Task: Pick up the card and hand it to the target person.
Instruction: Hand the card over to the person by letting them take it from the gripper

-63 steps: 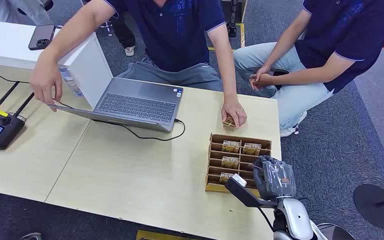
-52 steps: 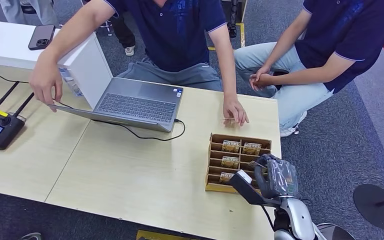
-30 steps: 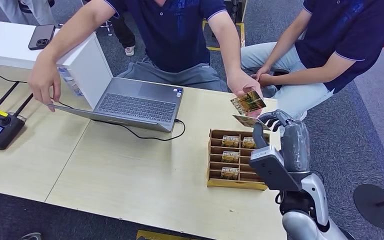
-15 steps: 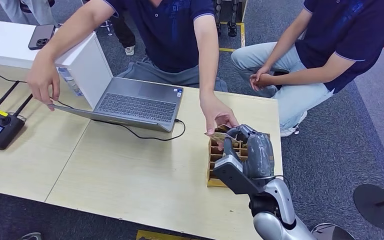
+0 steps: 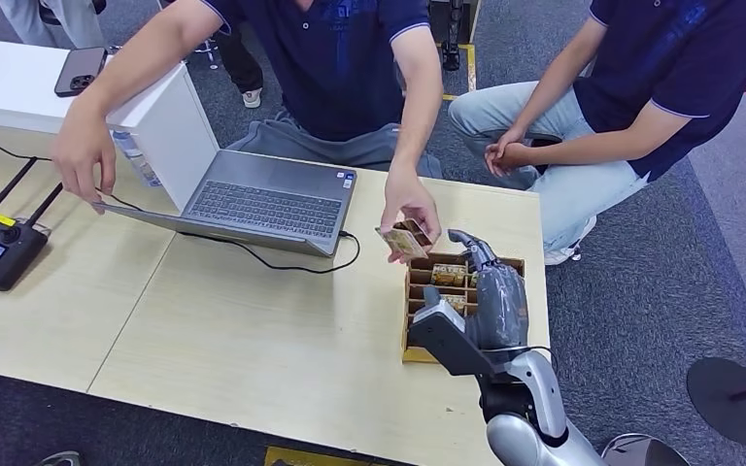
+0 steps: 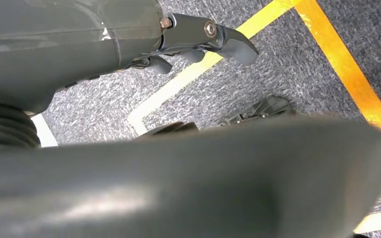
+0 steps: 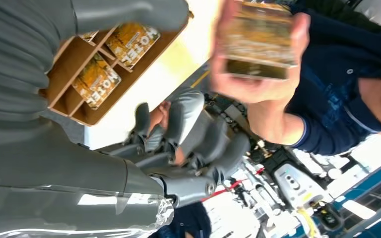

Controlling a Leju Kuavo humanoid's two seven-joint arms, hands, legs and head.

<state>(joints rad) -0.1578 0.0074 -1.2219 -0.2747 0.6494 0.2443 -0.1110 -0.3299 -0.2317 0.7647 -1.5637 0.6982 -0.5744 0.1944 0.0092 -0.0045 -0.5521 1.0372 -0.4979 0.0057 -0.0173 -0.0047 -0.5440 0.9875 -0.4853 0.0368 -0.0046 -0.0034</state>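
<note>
Handover judged complete. Card [image 5: 403, 238] sat pinched in the person's hand [image 5: 408, 209], raised above the table [image 5: 253, 330] at about ten o'clock from the right hand [image 5: 491, 291]. Right hand hung over the wooden card rack [image 5: 416, 320], fingers apart and lightly curled, holding nothing; same seen in the right wrist view, with the card [image 7: 259, 39] clear of the fingers [image 7: 188, 124]. Left hand [image 6: 198, 42] hung down over carpet, fingers loosely spread, nothing in it.

Next move probably called for pulling the right arm back toward six o'clock, clear of the rack and the person's hand, without knocking the remaining cards.

Against half a second before: card no longer shared between both hands at the rack's far edge; person's hand lifted away toward eleven o'clock with it, robot fingers released.
</note>
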